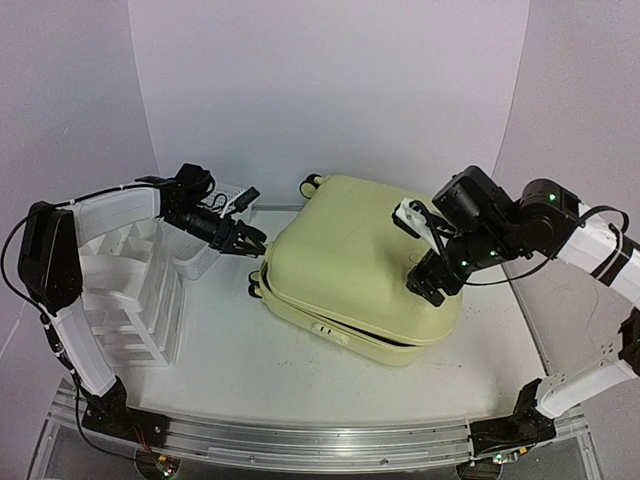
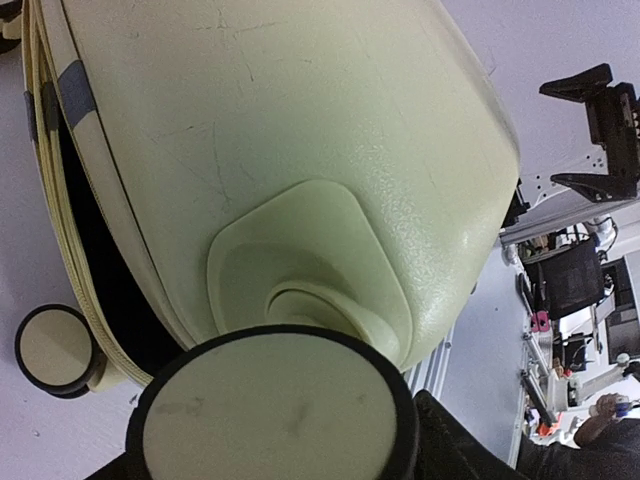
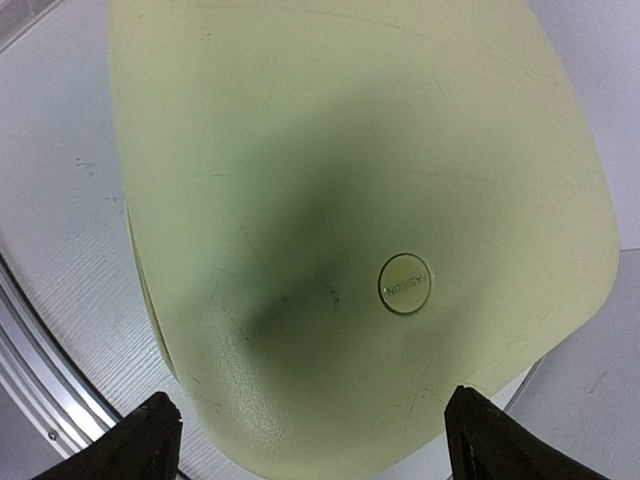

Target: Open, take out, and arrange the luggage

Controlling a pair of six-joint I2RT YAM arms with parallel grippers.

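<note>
The luggage (image 1: pixel 350 265), a pale yellow hard-shell case, lies flat in the middle of the table. Its shells are parted by a thin dark gap (image 2: pixel 95 240) on the left side. My left gripper (image 1: pixel 250 240) is at its left corner, and a black-and-cream wheel (image 2: pixel 275 405) fills the space between the fingers (image 2: pixel 455 445). One finger touches the tyre. A second wheel (image 2: pixel 55 348) sits lower left. My right gripper (image 1: pixel 432 280) hovers over the right part of the lid, open, its fingertips (image 3: pixel 150 440) spread wide either side of the round badge (image 3: pixel 405 283).
A white mesh basket (image 1: pixel 198 255) stands just behind the left gripper. A white drawer organiser (image 1: pixel 130 290) stands at the left under the left arm. An aluminium rail (image 1: pixel 300 435) runs along the near edge. A white backdrop closes the back and sides.
</note>
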